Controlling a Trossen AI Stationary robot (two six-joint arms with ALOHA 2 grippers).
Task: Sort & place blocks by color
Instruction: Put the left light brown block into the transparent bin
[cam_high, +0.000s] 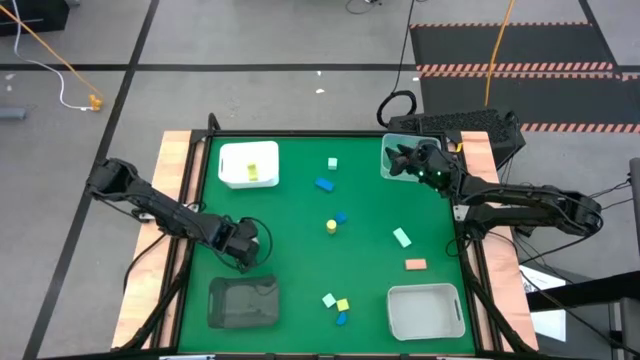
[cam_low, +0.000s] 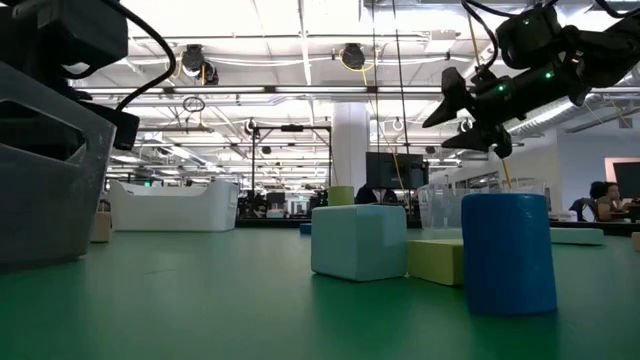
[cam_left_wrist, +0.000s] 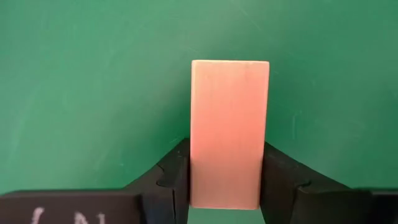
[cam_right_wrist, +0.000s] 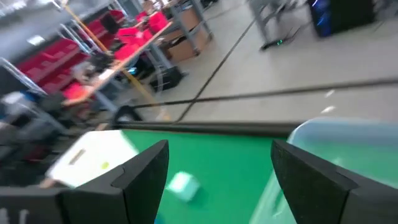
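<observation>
Gripping a pink block (cam_left_wrist: 229, 134), the left gripper (cam_left_wrist: 227, 180) fingers clamp it; next, carry it to its tray. Right gripper (cam_right_wrist: 217, 171) fingers open.

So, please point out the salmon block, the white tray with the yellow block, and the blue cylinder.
salmon block (cam_left_wrist: 229, 124), left wrist view, front face.
white tray (cam_high: 232, 166), high view, bare floor.
blue cylinder (cam_low: 508, 255), low view, side wall.

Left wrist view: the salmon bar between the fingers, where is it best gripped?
Take the salmon bar across its narrow width, on the two long parallel sides near the end nearest the left gripper, coming straight down onto the green mat. Those sides are flat and straight, and the fingers sit against them there.
</observation>
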